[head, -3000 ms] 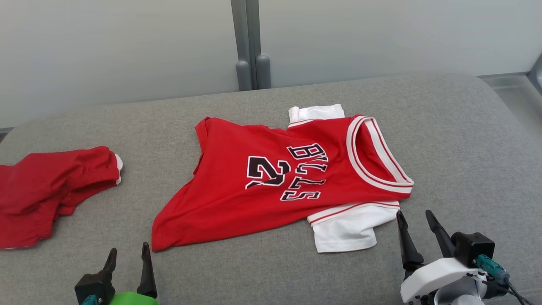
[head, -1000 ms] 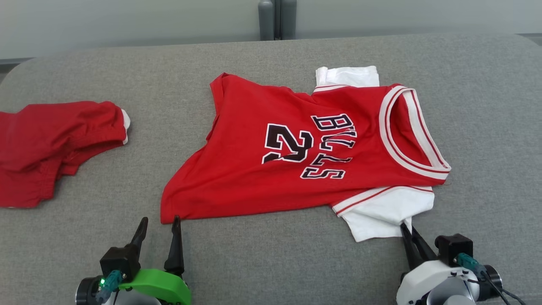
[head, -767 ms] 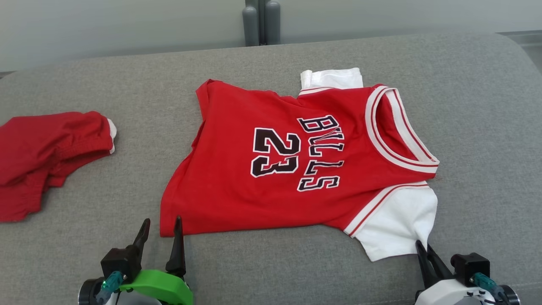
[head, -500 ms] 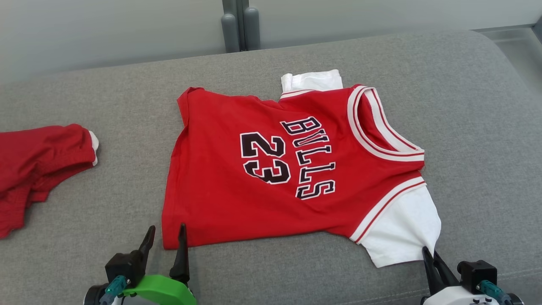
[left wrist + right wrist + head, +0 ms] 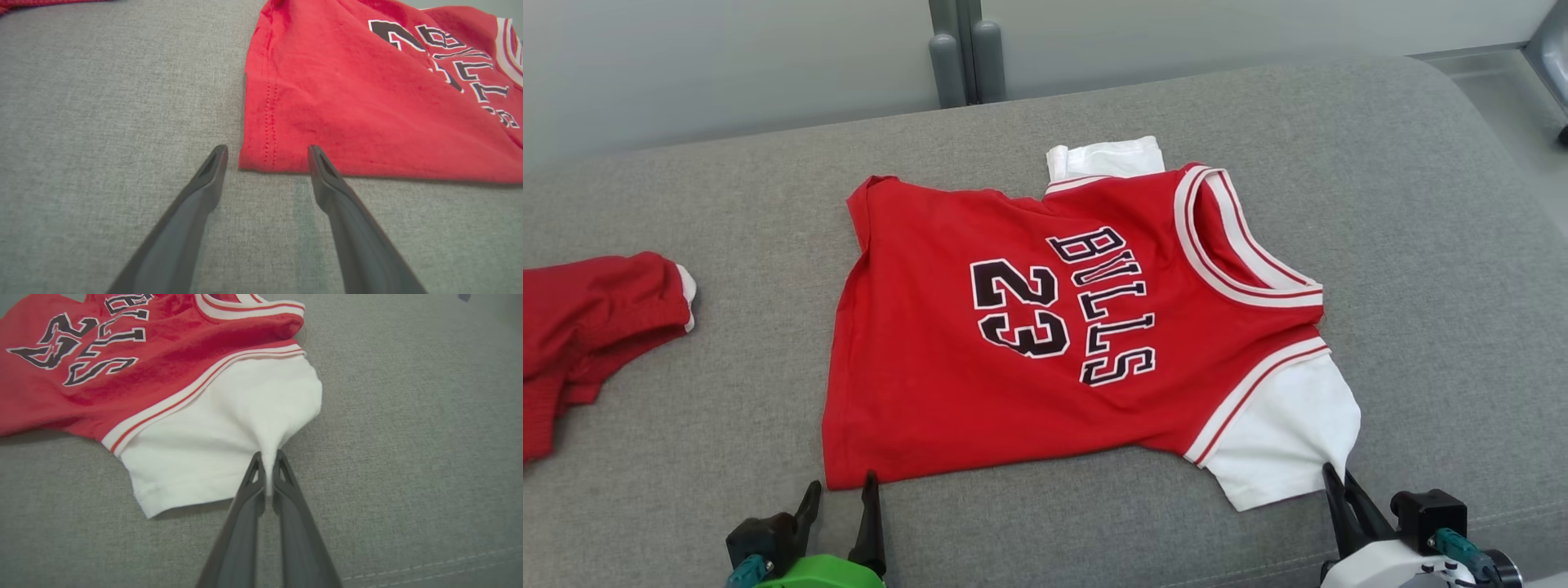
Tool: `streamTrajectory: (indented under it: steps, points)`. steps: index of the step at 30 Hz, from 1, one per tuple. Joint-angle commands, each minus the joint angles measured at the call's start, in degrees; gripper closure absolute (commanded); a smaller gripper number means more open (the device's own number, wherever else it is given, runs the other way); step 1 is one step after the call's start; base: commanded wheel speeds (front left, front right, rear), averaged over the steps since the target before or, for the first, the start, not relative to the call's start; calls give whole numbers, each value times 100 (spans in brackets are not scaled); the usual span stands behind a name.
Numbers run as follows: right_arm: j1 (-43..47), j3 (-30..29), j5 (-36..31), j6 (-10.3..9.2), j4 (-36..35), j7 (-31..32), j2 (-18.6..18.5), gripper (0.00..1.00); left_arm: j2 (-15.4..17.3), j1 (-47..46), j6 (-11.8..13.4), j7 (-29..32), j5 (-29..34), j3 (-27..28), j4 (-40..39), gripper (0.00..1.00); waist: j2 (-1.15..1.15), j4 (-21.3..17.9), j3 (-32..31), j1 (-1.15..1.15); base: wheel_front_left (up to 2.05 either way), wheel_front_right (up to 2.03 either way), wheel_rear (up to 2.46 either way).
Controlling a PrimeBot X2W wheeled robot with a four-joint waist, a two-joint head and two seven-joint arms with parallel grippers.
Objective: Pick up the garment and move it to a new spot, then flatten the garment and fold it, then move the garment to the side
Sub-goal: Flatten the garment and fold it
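The garment (image 5: 1045, 327) is a red jersey with white sleeves and black "BULLS 23" lettering, lying spread on the grey couch cushion (image 5: 1421, 245). My right gripper (image 5: 1335, 478) is shut on the near edge of the garment's white sleeve (image 5: 229, 428), and the cloth bunches into a pinch between its fingers (image 5: 267, 473). At the garment's near left hem corner (image 5: 265, 159) my left gripper (image 5: 841, 490) stands open, its two fingers straddling that corner (image 5: 265, 157) without closing on it.
A second red piece of clothing (image 5: 588, 327) lies bunched at the far left of the cushion. Behind the cushion rise a pale wall and a grey post (image 5: 960, 49). Bare cushion lies to the right of the jersey and along the near edge.
The right gripper has shut on the white sleeve and pulled it toward me, straightening the jersey. The left gripper stays open at the hem corner. The head camera has shifted.
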Motion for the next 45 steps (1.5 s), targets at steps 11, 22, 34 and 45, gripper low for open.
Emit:
streamTrajectory:
  steps: [11, 22, 34, 45]
  points:
    - [-120, 161, 107, -11, -104, -4, -40, 100, 20, -232, 38, 1, -127, 85, 364, 9, 0, -172, -43, 0, 0, 0, 0]
    - [-114, 161, 215, -11, -98, -4, -31, 100, 20, -248, -178, 5, -238, 94, 629, 100, 0, -198, -157, 0, 0, 0, 0]
    - [-810, -111, 878, -11, -1218, -5, -98, 100, 48, -680, -373, 1, 170, 560, -529, 100, 0, -14, -378, 0, 0, 0, 0]
    - [-3938, 712, 1116, -10, -776, 349, -1037, 100, 1020, -3997, -450, 577, 722, -716, -12, 100, 0, 256, 1491, 0, 0, 0, 0]
